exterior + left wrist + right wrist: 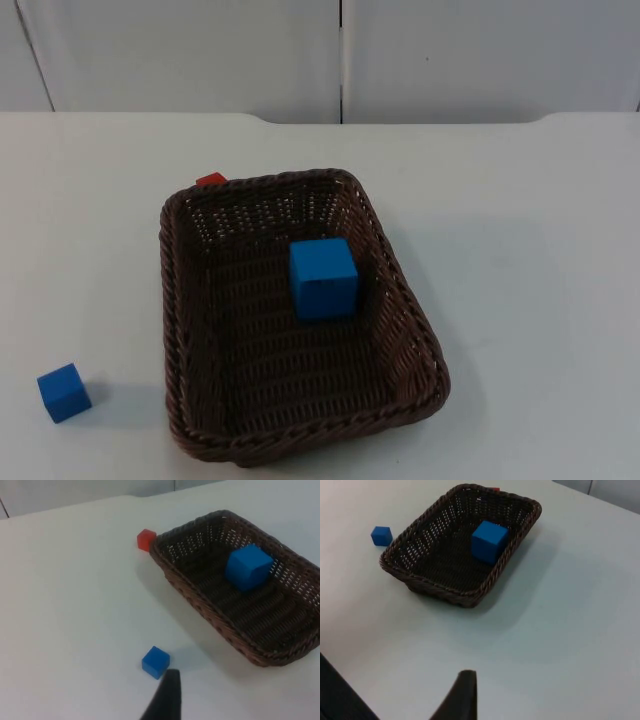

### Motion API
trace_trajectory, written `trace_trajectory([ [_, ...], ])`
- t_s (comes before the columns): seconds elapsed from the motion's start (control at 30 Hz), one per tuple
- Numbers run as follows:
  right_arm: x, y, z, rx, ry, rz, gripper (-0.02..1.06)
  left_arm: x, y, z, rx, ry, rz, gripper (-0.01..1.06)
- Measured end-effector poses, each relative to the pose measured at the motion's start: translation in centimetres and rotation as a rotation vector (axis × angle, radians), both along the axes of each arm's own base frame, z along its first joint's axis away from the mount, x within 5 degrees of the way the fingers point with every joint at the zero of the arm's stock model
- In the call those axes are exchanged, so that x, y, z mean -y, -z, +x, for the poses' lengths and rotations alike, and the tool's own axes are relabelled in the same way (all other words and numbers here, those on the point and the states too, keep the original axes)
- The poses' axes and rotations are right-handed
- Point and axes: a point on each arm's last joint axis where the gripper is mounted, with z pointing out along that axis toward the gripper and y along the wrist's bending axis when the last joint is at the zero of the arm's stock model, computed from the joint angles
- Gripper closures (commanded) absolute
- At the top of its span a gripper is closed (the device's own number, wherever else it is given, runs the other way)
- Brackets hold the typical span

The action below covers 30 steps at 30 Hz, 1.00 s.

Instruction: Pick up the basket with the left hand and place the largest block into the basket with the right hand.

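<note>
From the top view we see the basket [300, 320] resting on the white table [530, 250], and the large blue block [323, 278] already sits inside it, nearer the basket's far end and close to the wall on the right arm's side. A small blue block [64, 392] lies on the table well apart from the basket, off its near corner on the left arm's side, and a red block [211, 179] peeks out just behind the basket's far rim.

In the left wrist view we find the same layout — the basket [240, 590] on the table with the large blue block [248, 567] in it, the red block [146, 539] just beside the basket's far corner, and the small blue block [155, 661] well clear of the basket's side. A black fingertip of the left gripper [165, 700] stands near that small block; we cannot tell how its fingers are set.

In the right wrist view the basket [462, 542] with the large blue block [490, 541] lies well away from the right gripper [462, 695], whose finger state we also cannot tell. The small blue block [381, 535] sits beyond the basket's side.

We judge the main goal met — the largest block is in the basket, nothing holds either, and both arms appear to wait away from the basket.
</note>
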Motion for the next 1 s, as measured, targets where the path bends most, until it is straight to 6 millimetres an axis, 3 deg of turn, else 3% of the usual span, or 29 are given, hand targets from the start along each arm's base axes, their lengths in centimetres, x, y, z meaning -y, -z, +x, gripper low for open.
trace_trajectory([
  [0.53,0.00,0.00,0.00,-0.001,0.001,0.002,0.14,-0.23,0.02,0.07,-0.012,-0.044,-0.025,0.26],
  [0.67,0.00,0.00,0.00,-0.001,0.001,0.002,0.06,-0.23,0.02,0.07,-0.012,-0.044,-0.025,0.25],
  [0.7,0.00,0.00,0.00,-0.001,0.001,0.002,-0.01,-0.23,0.02,0.07,-0.012,-0.044,-0.025,0.24],
  [0.87,0.00,0.00,0.00,-0.001,0.001,0.002,-0.01,-0.23,0.02,0.07,-0.012,-0.044,-0.025,0.01],
  [1.0,0.00,0.00,0.00,-0.001,0.001,0.002,-0.01,-0.23,0.02,0.07,-0.012,-0.044,-0.025,0.00],
])
